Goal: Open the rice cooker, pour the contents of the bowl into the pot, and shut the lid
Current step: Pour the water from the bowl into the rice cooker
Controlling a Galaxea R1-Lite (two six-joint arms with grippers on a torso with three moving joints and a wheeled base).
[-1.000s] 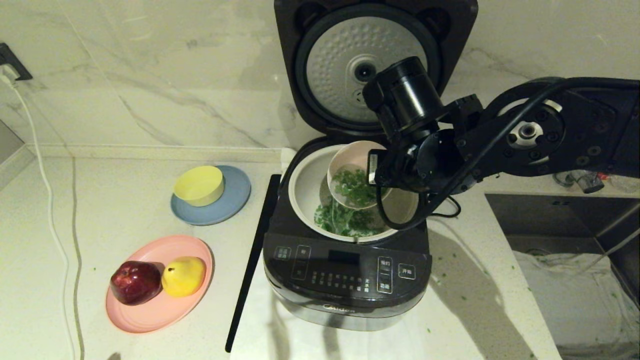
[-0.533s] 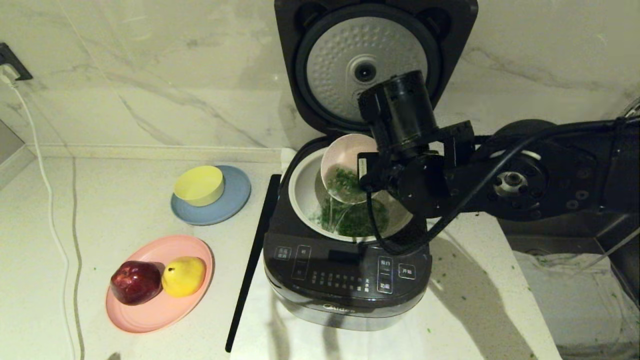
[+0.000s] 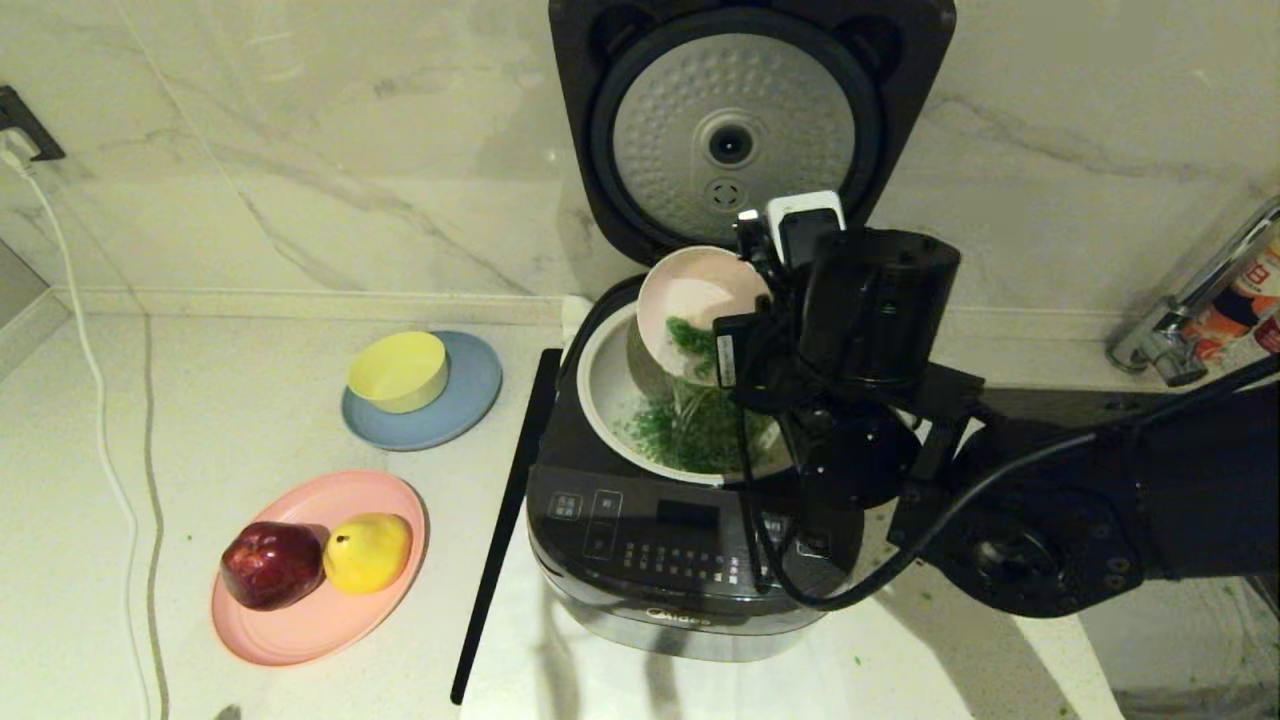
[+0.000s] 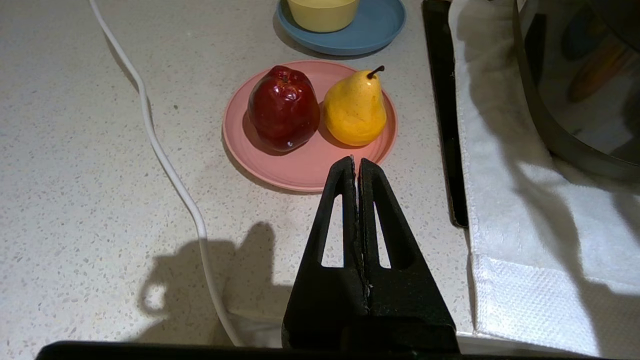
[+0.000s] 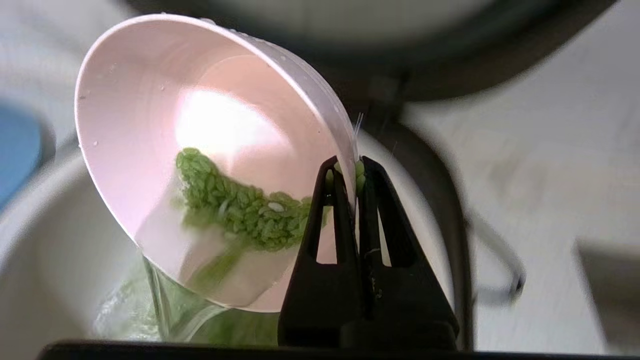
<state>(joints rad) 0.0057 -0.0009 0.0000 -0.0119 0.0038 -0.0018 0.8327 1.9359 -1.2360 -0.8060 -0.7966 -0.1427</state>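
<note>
Pink and tipped steeply, the bowl (image 3: 695, 300) hung over the pot (image 3: 612, 385) of the rice cooker (image 3: 690, 560), near the surface's back edge. The right claw (image 5: 348, 172) pinched its rim. Pouring was under way: some of the contents (image 5: 240, 205) clung inside, perhaps with water, and more lay in the pot. Next, empty it, then shut the raised lid (image 3: 745, 120). The left claw (image 4: 356, 167), pressed together, waited near the front edge.

The right arm reaches in from the right side of the head view, its wrist rolled over. The right gripper (image 5: 349, 172) is pinched tight on the rim of the tilted bowl (image 5: 150, 125). The left gripper (image 4: 356, 167) hangs well above the counter, its fingers pressed together and holding nothing.
</note>
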